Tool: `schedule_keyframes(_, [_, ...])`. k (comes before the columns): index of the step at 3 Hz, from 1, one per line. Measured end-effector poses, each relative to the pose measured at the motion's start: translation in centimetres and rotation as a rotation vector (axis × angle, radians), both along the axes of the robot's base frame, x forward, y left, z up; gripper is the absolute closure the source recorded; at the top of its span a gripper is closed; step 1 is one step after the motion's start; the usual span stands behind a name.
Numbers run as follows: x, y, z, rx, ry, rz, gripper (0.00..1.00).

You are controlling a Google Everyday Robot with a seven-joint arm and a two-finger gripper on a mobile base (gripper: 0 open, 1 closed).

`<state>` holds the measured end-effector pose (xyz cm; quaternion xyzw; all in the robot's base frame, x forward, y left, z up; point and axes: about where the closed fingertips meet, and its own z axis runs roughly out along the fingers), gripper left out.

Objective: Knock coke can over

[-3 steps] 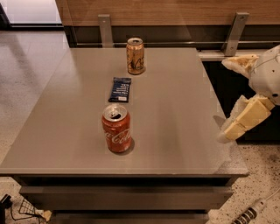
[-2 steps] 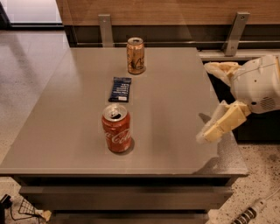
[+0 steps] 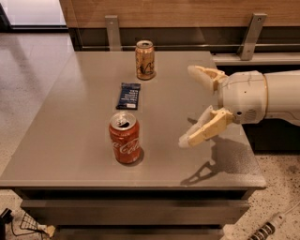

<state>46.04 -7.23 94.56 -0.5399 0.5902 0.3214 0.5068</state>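
Grey table under end effector, wood wall

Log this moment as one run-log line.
red aluminium coke can: upright, untouched | cream two-finger gripper: open, over right side of grey table, apart from can | status: knock not yet done

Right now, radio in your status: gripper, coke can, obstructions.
Gripper open, above table, right of coke can. Coke can upright, untouched. Nothing between them; dark packet and gold can farther back.
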Motion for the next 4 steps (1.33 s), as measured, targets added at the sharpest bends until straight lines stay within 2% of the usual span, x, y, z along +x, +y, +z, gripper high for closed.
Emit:
schedule_keyframes(1, [0.0,0.0,0.0,0.0,0.0,0.0,0.0])
schedule_keyframes(2, [-0.2,1.2,-1.0,0.009,0.0,0.007,0.0])
schedule_keyframes(3, [-0.7,3.6,-2.7,0.037,-0.014,0.023,0.0])
schedule_keyframes(4, [-1.1,6.3,-4.0,0.039,-0.017,0.049,0.0])
